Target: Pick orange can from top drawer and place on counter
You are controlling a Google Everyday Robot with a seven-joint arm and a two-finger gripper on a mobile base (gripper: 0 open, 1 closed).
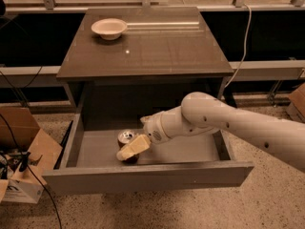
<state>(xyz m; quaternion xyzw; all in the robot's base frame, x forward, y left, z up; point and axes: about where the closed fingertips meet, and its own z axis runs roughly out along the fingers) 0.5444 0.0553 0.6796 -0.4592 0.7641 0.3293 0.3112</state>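
The orange can (127,136) stands upright in the open top drawer (143,178), left of its middle; its silver top shows and its lower body is partly hidden. My gripper (127,150) reaches down into the drawer from the right and is right at the can, with its pale tip lying across the can's front side. The white arm (224,123) stretches over the drawer's right half. The counter (152,51) is the glossy dark top of the cabinet above the drawer.
A white round bowl (109,28) sits at the counter's back left. Cardboard boxes (24,151) and cables lie on the floor to the left. A white cable (243,37) hangs at the right behind the cabinet.
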